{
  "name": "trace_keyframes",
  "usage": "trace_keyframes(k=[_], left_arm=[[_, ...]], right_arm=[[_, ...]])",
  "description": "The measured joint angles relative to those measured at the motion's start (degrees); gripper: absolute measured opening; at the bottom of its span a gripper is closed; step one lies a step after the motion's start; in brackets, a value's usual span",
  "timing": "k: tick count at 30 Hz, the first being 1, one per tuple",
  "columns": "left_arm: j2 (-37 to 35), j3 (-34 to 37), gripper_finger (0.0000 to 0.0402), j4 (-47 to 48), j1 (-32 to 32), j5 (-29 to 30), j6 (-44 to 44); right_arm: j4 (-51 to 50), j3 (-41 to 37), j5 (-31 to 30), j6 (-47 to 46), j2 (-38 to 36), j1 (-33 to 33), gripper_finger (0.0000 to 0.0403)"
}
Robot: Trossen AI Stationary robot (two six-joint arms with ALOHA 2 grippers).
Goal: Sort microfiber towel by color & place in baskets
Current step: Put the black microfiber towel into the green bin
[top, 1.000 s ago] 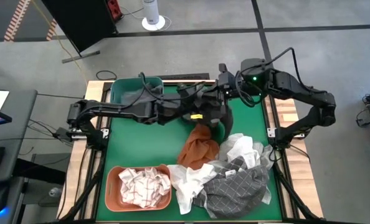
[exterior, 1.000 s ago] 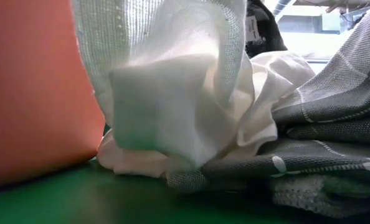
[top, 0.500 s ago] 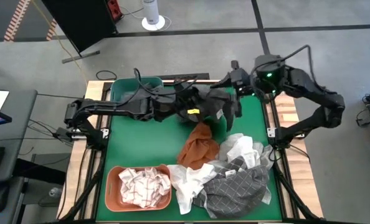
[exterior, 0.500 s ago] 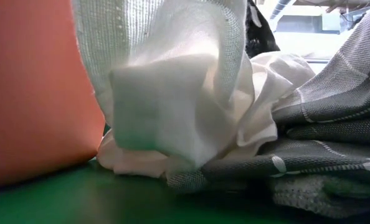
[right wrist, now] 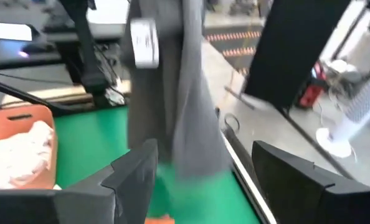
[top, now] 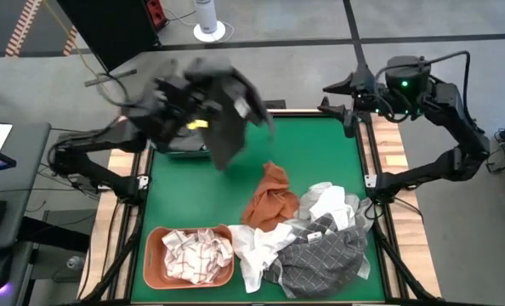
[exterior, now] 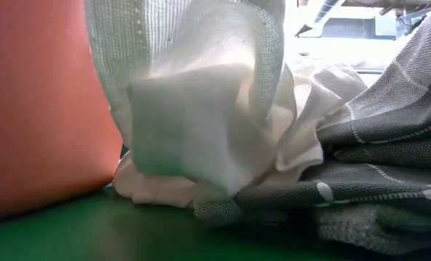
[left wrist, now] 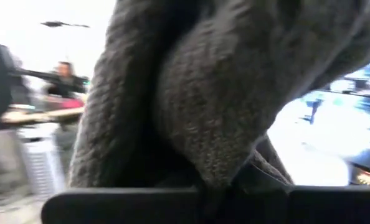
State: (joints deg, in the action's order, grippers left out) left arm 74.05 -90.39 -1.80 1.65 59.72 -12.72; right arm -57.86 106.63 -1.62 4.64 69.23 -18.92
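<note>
My left gripper (top: pixel 223 98) is raised over the table's far left and shut on a plain dark grey microfiber towel (top: pixel 225 140), which fills the left wrist view (left wrist: pixel 222 93). The teal basket lies mostly hidden under that arm and towel. My right gripper (top: pixel 337 98) stands open at the far right edge, holding nothing (right wrist: pixel 210 180). A rust orange towel (top: pixel 272 200) lies mid-table. White towels (top: pixel 329 204) and a grey grid towel (top: pixel 320 255) are piled at the near right. The salmon basket (top: pixel 189 255) holds a pale checked towel (top: pixel 193 251). My left gripper pinches a thin edge of the dark grey towel (left wrist: pixel 197 168) between its two fingers. The fingers reach roughly level toward the table's right. The towel hangs slack below the hold (top: pixel 227 153), lifted clear of the table.
The towel pile (exterior: pixel 201 109) and the grey grid towel (exterior: pixel 390 145) crowd the near right, next to the salmon basket (exterior: pixel 41 109). Bare green mat (top: pixel 320 153) shows between the two arms. Wooden table rails (top: pixel 393 153) run along the sides.
Both grippers met at the dark grey towel over the table's far middle. My left gripper has since swung up and toward the far left, carrying the towel, which now hangs clear. My right gripper has drawn back toward the far right edge without the towel.
</note>
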Motion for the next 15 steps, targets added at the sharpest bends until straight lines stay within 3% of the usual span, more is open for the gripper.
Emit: trace_keyframes(k=[2, 5, 15], left_arm=[[-1.7, 0.0, 0.0004, -2.1, 0.1, 3.0, -5.4], [-3.1, 0.0, 0.0004, -7.0, 1.2, 3.0, -13.6], [-3.7, 0.0, 0.0004, -25.7, 8.2, -4.1, -31.6]], right_arm=[[-1.7, 0.0, 0.0, -0.6, 0.6, -0.5, 0.0291], [-2.3, -0.9, -0.1, -1.8, 1.8, -0.6, 0.0291], [0.7, -6.5, 0.0, -4.1, 3.1, 1.6, 0.0291]])
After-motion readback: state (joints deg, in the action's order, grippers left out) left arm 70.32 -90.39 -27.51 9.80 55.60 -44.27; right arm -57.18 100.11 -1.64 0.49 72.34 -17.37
